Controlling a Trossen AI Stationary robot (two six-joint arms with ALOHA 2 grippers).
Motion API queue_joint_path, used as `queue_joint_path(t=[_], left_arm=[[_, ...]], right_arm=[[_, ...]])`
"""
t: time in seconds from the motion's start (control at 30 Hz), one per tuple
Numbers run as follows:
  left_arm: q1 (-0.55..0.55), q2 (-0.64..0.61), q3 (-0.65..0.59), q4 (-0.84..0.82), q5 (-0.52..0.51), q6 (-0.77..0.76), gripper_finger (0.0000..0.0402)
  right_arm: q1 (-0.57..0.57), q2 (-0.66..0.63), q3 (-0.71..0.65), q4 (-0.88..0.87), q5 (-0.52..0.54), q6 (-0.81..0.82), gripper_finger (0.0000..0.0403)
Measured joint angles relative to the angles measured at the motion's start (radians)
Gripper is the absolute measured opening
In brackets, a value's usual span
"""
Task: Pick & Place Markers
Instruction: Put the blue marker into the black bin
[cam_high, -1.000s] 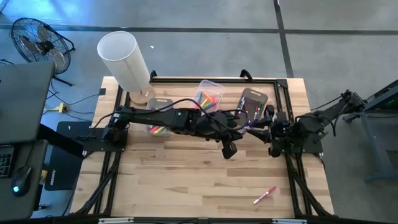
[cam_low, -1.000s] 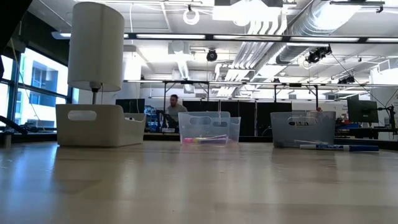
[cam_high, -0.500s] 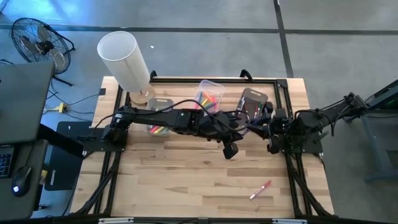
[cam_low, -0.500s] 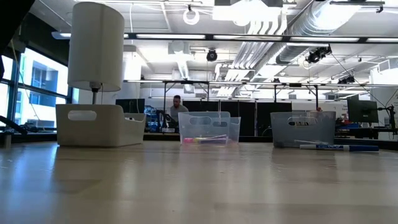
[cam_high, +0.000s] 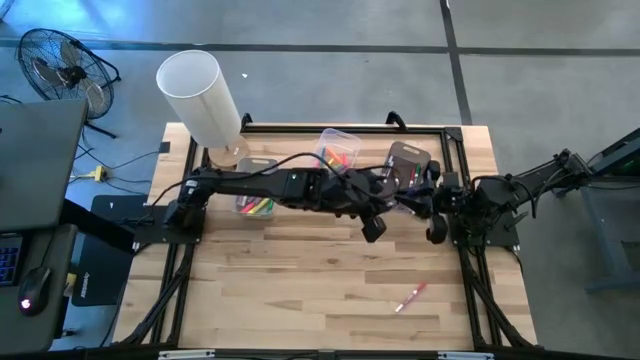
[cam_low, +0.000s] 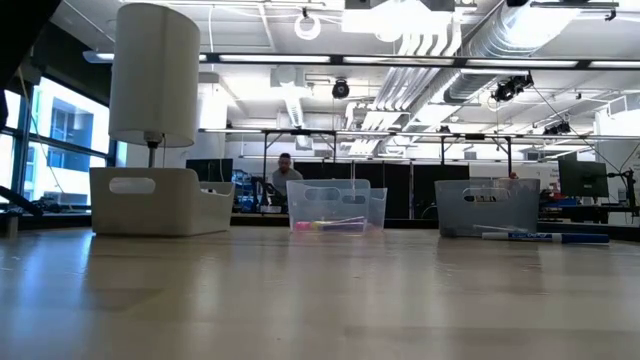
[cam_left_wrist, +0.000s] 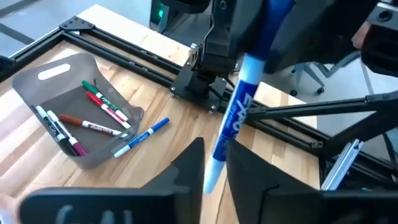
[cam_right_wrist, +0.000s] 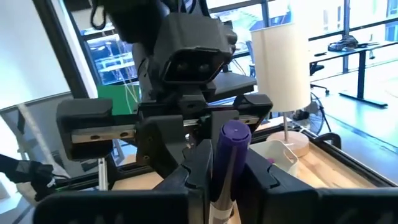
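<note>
High view: both arms meet over the far middle of the wooden tabletop. The left gripper reaches across toward the right gripper, the two close together just in front of the grey bin. A pink marker lies alone on the near right of the tabletop, well apart from everything. The clear bin holds bright markers, and the white bin beside the white lamp also shows coloured markers inside.

Low view: the three bins stand in a row at the far edge, the lamp behind the white one. A blue-capped marker lies flat in front of the grey bin. A person sits far back in the room. Neither gripper shows here.

Left wrist view: a blue and white marker stands between the left fingers, its barrel printed "EXPO"; whether the fingers press it or stand just off it, I cannot tell. Its far end runs up to the other arm. Below, the grey bin holds red, green and dark markers, with a blue one beside it.

Right wrist view: the right fingers sit close on either side of a purple-capped marker, apparently gripping it, facing the left gripper.
</note>
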Motion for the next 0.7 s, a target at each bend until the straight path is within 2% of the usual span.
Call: queue_joint_path(t=[0.17, 0.3, 0.4, 0.57, 0.63, 0.7], left_arm=[[0.036, 0.0, 0.0, -0.031, 0.072, 0.089, 0.011], [0.072, -0.029, 0.006, -0.154, 0.083, 0.163, 0.0135], [0.089, -0.046, 0.042, -0.226, 0.08, 0.187, 0.0138], [0.075, -0.116, 0.052, -0.351, 0.109, 0.399, 0.0127], [0.074, -0.16, 0.027, -0.469, 0.102, 0.439, 0.0119], [0.089, -0.191, -0.023, -0.438, 0.095, 0.472, 0.0112]], right_arm=[[0.0, 0.0, 0.0, -0.009, 0.059, -0.006, 0.0029], [-0.004, 0.0, 0.0, -0.041, 0.154, -0.006, 0.003], [-0.018, 0.0, 0.0, -0.06, 0.204, 0.008, 0.004], [-0.055, 0.0, 0.0, -0.067, 0.276, 0.019, 0.0029], [-0.074, 0.0, 0.0, -0.07, 0.304, 0.019, 0.0029], [-0.097, 0.002, 0.0, -0.08, 0.341, 0.026, 0.0029]])
